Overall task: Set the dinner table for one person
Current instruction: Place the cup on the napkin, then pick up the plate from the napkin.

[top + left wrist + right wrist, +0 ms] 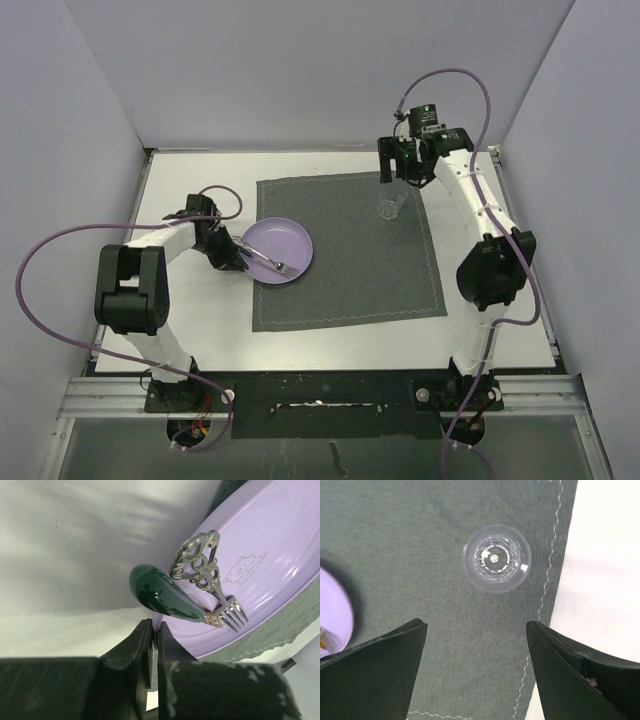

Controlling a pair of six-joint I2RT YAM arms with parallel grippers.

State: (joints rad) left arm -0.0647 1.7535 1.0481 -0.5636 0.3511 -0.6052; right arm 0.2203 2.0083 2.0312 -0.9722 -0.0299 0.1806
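A purple plate [292, 243] lies on the left part of the dark grey placemat [350, 280] on the white dinner table [200, 310]. An ornate silver fork [210, 580] and a utensil with a dark green handle [162, 597] lie on the plate [270, 545]. My left gripper [238, 252] is shut on the plate's left rim, which shows between the jaws in the left wrist view [155, 630]. A clear glass [391, 208] stands upright near the placemat's far right corner. My right gripper [400, 175] hangs open above it, apart from the glass [496, 558].
The placemat's stitched right edge [547, 580] runs just beside the glass, with bare white table beyond. White walls close in the table at the back and both sides. A metal rail [320, 385] runs along the front edge.
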